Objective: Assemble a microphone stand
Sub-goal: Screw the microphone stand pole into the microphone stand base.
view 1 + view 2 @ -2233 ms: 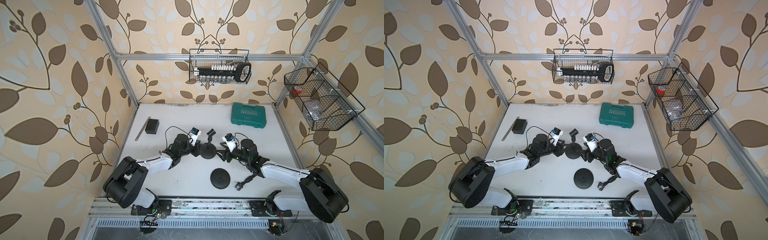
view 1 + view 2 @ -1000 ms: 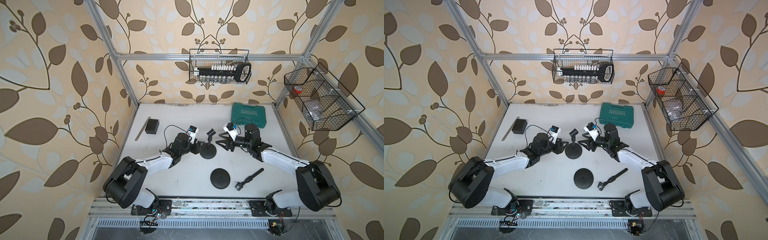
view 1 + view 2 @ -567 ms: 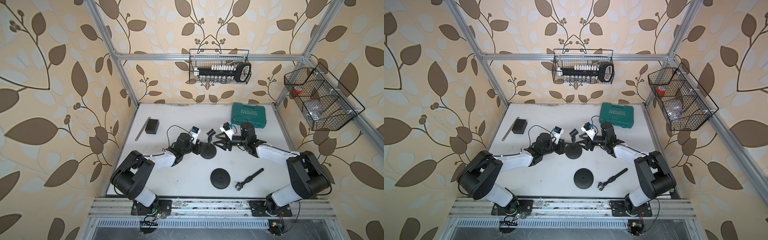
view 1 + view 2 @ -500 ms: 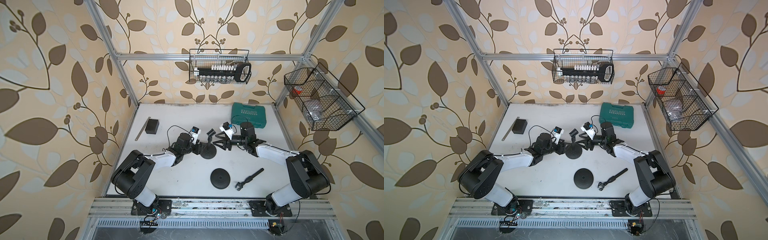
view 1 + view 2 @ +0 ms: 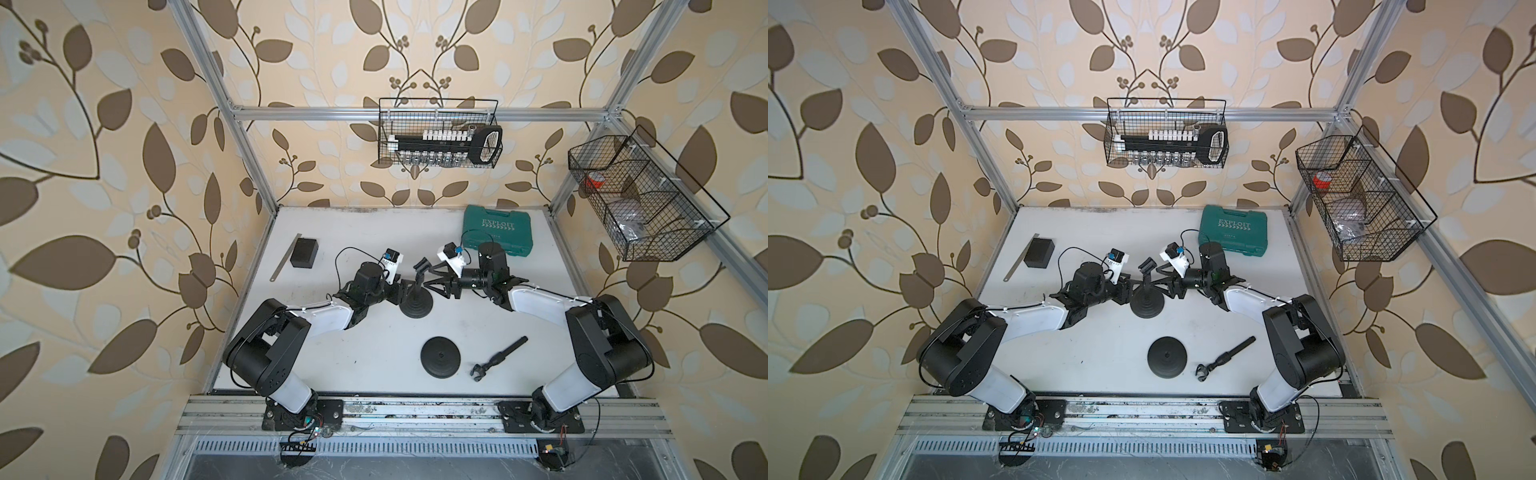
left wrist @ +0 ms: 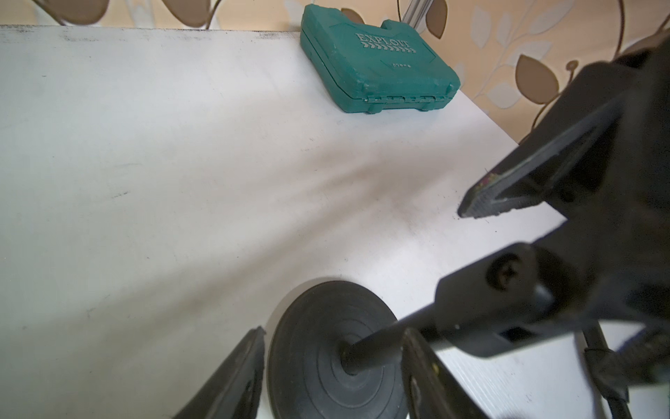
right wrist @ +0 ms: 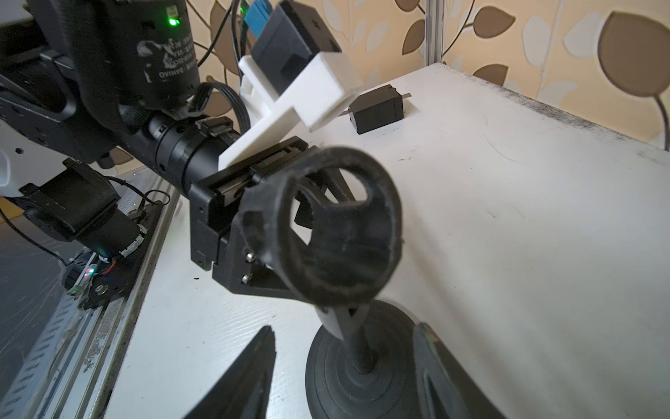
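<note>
left gripper (image 6: 333,332) – jaws held spread round rod (image 6: 377,342) | right gripper (image 7: 343,327) – spread too, nothing pinched | base (image 5: 417,309) is best steadied, rod held upright while screwed

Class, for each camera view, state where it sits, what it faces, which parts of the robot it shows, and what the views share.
Top views: overhead, looking down at the table; left arm and right arm whole.
Left wrist: on the left arm, facing the stand base and green case; own fingers show.
Right wrist: on the right arm, facing the clip; own fingers and the left arm show.
Shared: every view shows the stand.
</note>
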Tool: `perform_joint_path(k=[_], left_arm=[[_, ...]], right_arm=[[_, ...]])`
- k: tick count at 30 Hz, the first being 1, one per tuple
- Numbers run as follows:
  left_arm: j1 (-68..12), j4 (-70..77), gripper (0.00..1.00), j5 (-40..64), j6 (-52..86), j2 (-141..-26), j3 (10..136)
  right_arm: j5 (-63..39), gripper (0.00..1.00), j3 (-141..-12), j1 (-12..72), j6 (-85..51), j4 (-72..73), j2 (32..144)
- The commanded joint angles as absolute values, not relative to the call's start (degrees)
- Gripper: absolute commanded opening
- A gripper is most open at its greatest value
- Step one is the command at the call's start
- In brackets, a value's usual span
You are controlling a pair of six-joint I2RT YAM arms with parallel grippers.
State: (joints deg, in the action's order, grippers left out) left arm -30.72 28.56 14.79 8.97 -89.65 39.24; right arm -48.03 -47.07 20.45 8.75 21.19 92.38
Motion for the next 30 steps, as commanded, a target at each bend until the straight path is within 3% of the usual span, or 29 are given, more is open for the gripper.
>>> perform_joint_path(k=[1, 30], left_arm=[[-30.72, 30.02, 0.62, 15.27, 8.28, -89.69, 40.95], [-30.75, 33.14, 0.62, 16.44, 7.13, -92.07, 40.95]], right_arm=[[-49.04, 0.61, -48.28, 20.42, 8.1, 22.23, 92.81], [-50.12, 0.59, -49.8, 20.81, 10.03, 20.39, 93.58]])
